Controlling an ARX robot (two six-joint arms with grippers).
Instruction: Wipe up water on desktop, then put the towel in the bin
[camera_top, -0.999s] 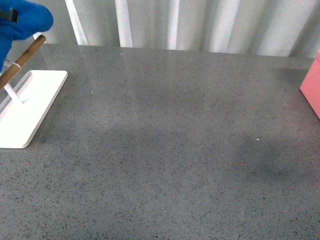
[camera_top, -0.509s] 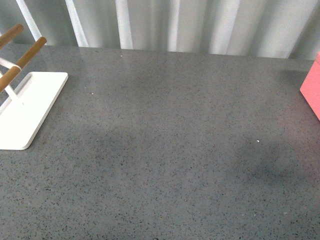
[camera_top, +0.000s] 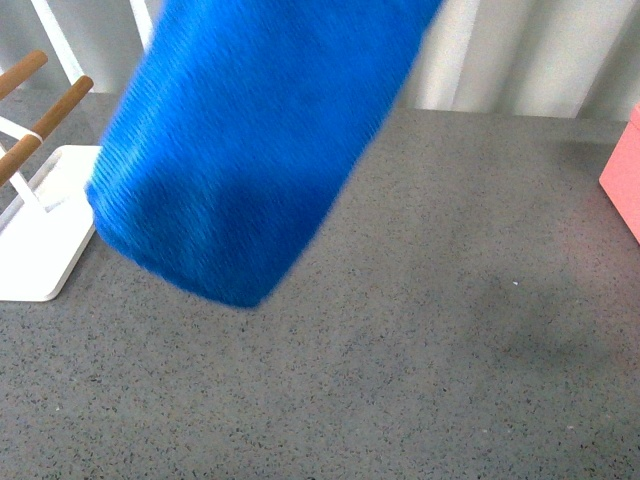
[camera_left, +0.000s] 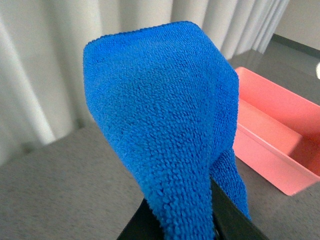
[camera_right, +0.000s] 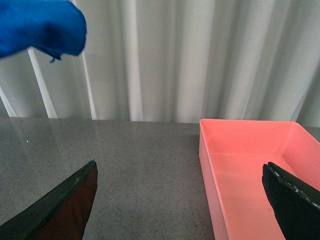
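Observation:
The blue towel (camera_top: 250, 150) hangs in the air over the left and middle of the speckled grey desktop (camera_top: 450, 380), blurred and filling much of the front view. My left gripper (camera_left: 182, 220) is shut on the towel (camera_left: 160, 115), which drapes over its dark fingers and hides their tips. The pink bin (camera_left: 270, 125) lies beyond it. My right gripper (camera_right: 180, 205) stands open low over the desktop (camera_right: 140, 170), one finger in front of the bin (camera_right: 250, 160). The towel (camera_right: 40, 25) shows high up in that view. A faint darker patch (camera_top: 540, 310) marks the desktop; I cannot tell if it is wet.
A white tray-base rack (camera_top: 50, 240) with wooden rods (camera_top: 45, 110) stands at the left edge, partly behind the towel. The bin's corner (camera_top: 622, 185) shows at the right edge. White curtains (camera_right: 175, 60) close off the far side of the desktop.
The towel was at the top left corner a second ago, left the front view, and has now swung in across the upper left and middle.

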